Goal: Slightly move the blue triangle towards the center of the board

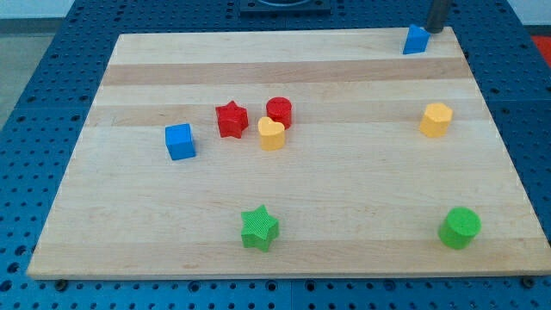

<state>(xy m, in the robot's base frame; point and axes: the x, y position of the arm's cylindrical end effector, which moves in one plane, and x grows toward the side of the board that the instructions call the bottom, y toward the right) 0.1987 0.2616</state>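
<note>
Rod: my tip [433,32] bare, holding nothing, behind blue triangle [416,40] at board [284,198] top-right corner | push gently, diagonally inward, stop early

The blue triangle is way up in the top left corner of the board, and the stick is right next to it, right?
Not quite. The blue triangle sits in the board's top right corner, not the top left, as the camera view shows. The rest holds: my tip is right next to it, just to its right.

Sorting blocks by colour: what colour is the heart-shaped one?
Yellow; the heart block shows plainly in the camera view, beside the red cylinder.
</note>
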